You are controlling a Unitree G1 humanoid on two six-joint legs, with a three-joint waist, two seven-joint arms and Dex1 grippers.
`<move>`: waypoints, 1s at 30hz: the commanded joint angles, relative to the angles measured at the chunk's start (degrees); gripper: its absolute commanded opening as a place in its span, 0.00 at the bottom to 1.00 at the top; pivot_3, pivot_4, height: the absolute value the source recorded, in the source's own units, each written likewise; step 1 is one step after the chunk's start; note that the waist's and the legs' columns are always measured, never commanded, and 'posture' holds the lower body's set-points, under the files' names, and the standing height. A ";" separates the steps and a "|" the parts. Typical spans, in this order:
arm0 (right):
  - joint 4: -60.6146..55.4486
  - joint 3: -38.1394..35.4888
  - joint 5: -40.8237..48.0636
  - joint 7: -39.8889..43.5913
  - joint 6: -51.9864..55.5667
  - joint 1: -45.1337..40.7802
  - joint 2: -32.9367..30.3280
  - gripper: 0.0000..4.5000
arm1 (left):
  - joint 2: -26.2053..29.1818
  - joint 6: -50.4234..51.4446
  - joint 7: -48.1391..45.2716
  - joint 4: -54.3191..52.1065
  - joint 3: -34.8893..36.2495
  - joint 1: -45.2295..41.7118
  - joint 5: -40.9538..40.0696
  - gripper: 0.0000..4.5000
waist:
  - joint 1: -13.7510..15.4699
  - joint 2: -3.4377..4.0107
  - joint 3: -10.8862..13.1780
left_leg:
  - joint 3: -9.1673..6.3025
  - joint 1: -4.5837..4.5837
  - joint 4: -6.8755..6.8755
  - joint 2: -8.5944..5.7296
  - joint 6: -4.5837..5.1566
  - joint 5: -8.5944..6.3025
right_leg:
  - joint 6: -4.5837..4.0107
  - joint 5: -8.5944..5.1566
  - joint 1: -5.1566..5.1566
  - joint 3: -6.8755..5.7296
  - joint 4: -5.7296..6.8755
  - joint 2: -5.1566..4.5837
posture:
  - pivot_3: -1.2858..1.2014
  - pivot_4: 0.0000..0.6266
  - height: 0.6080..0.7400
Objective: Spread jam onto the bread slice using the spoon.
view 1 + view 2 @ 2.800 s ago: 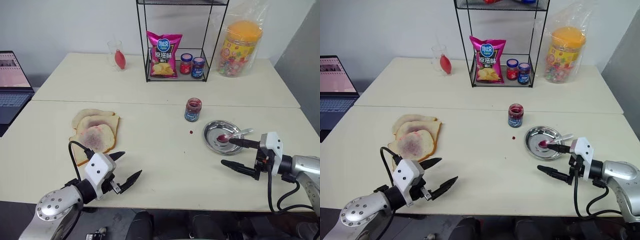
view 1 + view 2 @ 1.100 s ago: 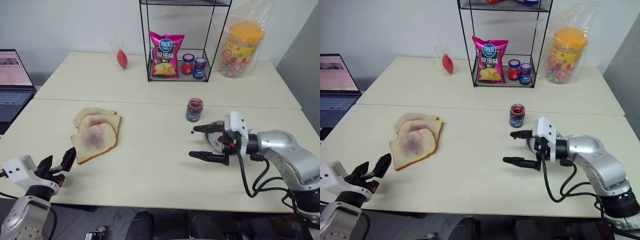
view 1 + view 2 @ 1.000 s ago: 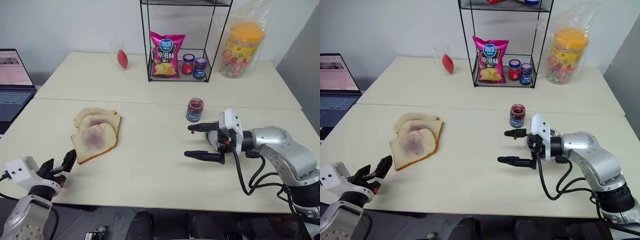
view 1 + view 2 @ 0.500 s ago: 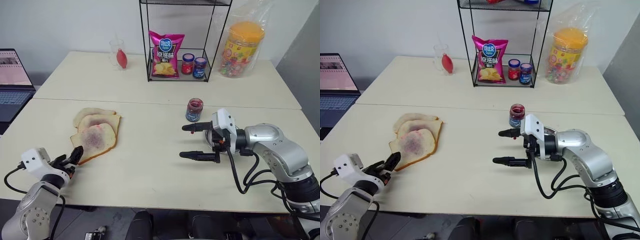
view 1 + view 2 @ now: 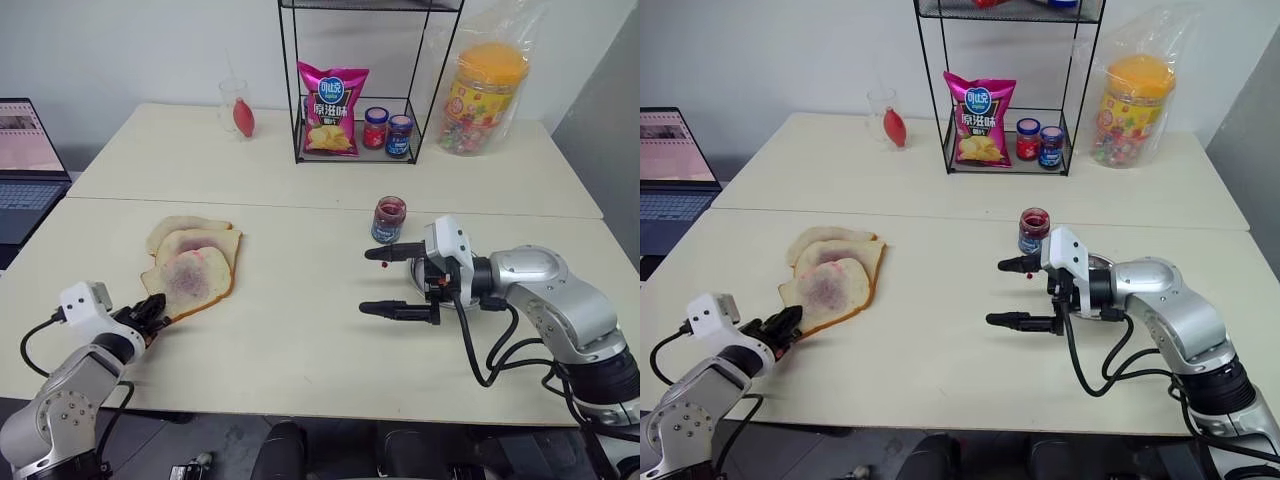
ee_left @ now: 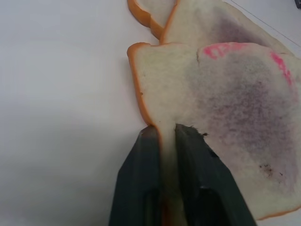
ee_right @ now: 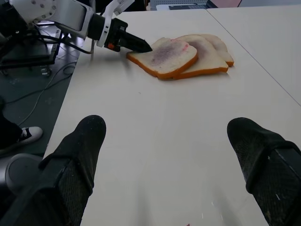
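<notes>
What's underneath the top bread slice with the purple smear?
Under the bread slice lie two more slices, stacked and fanned out behind it. Only their far parts show; the rest is covered. The left gripper pinches the top slice's near corner.

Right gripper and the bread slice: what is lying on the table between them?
Nothing: bare table separates the right gripper and the bread slice, seen in both eye views.

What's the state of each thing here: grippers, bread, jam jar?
Left gripper: shut on the top bread slice's corner.
Right gripper: open, empty, above the table.
Top bread slice: purple smear, lying on the stack.
Jam jar: upright, lid off.
Laptop: open, screen lit.
</notes>
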 commanded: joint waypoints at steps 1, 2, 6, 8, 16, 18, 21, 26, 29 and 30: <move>-1.49 -1.75 0.63 -0.03 -0.57 -1.06 -0.32 1.00 | -0.29 1.10 -0.53 0.37 -0.60 1.07 0.13 0.01 | 0.00 0.01 0.00 | 0.00 0.00 0.00 0.00 0.00 0.00 | 0.00 0.00 0.00 0.00 0.00 0.00 | 0.52 0.24 1.00; -1.40 -1.75 0.63 0.06 -0.61 -1.14 -0.33 1.00 | -0.77 0.49 -1.01 -0.12 -0.07 1.40 -0.45 0.01 | 0.00 0.01 0.00 | 0.00 0.00 0.00 0.00 0.00 0.00 | 0.00 0.00 0.00 0.00 0.00 0.00 | 0.52 0.24 1.00; -0.98 -1.82 0.45 0.31 -0.89 -1.25 -0.49 1.00 | -2.59 -1.83 -4.37 -3.22 2.17 2.69 -4.33 0.01 | -0.04 0.01 0.01 | 0.05 -0.01 -0.01 0.01 -0.01 0.00 | 0.00 0.00 -0.01 0.01 -0.03 -0.08 | 0.52 0.24 1.00; -0.98 -2.00 0.55 0.51 -0.96 -1.08 -0.72 1.00 | -2.95 -2.40 -7.83 -5.76 2.93 4.39 -7.17 0.01 | -0.05 0.01 0.01 | 0.05 -0.04 -0.01 0.01 -0.01 -0.01 | 0.00 0.00 -0.02 0.01 -0.05 -0.12 | 0.52 0.24 1.00; -0.62 -2.70 0.56 1.95 -1.37 -0.01 -2.77 1.00 | -0.87 -0.33 -14.70 -14.63 5.02 6.94 -21.31 0.01 | 0.09 -0.05 0.06 | 0.01 -0.21 0.00 0.01 -0.05 -0.03 | 0.02 -0.02 -0.11 -0.03 -0.12 -0.23 | 0.52 0.24 1.00; -0.48 -3.14 0.35 2.44 -1.40 0.62 -3.98 1.00 | -0.40 0.40 -14.22 -16.40 2.51 5.75 -22.98 0.01 | 0.06 -0.04 0.06 | 0.04 -0.20 0.00 0.00 -0.05 -0.03 | 0.03 -0.02 -0.10 -0.02 -0.12 -0.22 | 0.52 0.24 1.00; -0.36 -4.37 0.06 3.40 -1.59 2.16 -6.40 1.00 | -0.07 1.89 -14.50 -18.90 -2.99 3.81 -24.22 0.01 | 0.17 -0.04 0.07 | 0.06 -0.19 0.01 -0.03 -0.05 -0.03 | 0.04 -0.02 -0.10 0.00 -0.13 -0.22 | 0.52 0.24 1.00; -1.33 -6.19 0.25 3.71 -1.62 4.51 -9.10 1.00 | 0.24 2.85 -15.25 -20.04 -9.88 0.27 -25.13 0.01 | 0.04 -0.02 0.08 | 0.12 -0.22 -0.01 -0.09 -0.06 -0.03 | 0.10 0.01 -0.07 0.02 -0.25 -0.21 | 0.52 0.24 1.00; -2.06 -7.40 0.58 3.07 -1.30 5.73 -9.79 1.00 | 0.53 2.79 -15.27 -18.89 -11.69 -2.87 -25.74 0.01 | -0.19 -0.02 0.09 | 0.12 -0.20 -0.02 -0.05 -0.06 -0.03 | 0.10 0.01 -0.09 0.02 -0.24 -0.12 | 0.52 0.24 1.00; -2.41 -7.97 0.64 2.72 -1.09 6.39 -10.08 1.00 | 0.43 2.55 -15.30 -17.73 -12.64 -4.43 -25.03 0.01 | -0.14 -0.02 0.09 | 0.10 -0.19 -0.03 -0.04 -0.06 -0.03 | 0.09 0.01 -0.10 0.01 -0.22 -0.07 | 0.52 0.24 1.00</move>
